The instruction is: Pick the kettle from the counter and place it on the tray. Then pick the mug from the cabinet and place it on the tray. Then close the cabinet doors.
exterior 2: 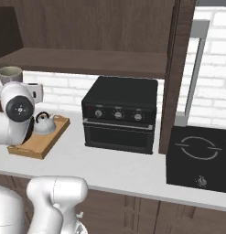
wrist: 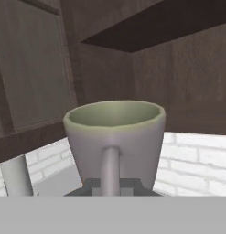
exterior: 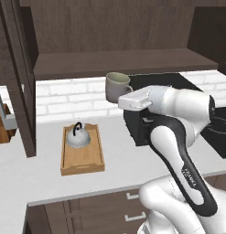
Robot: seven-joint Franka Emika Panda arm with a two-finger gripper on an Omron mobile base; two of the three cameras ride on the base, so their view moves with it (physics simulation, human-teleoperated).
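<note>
Grey-beige and pale green inside, the mug (exterior: 117,87) hangs in the air in front of the open cabinet (exterior: 119,41), about level with its shelf and above the counter (exterior: 50,176). The hand view looks straight at its loop handle (wrist: 110,170), with the gripper (wrist: 110,186) clamped shut on that handle; the fingertips themselves show on either side of it. From the left base view the mug sits at the end of the white arm, above and to the right of the tray (exterior: 83,162). The right base view catches the mug (exterior 2: 10,74) at the far left edge, partly behind the arm's joint.

Silvery, the kettle (exterior: 78,135) stands on the far half of the wooden tray; the near half is bare. A black oven (exterior 2: 120,114) stands on the counter just right of the tray, its knobs showing in the right base view, with a cooktop (exterior 2: 199,158) further right. One cabinet door (exterior: 16,77) stands swung open at left.
</note>
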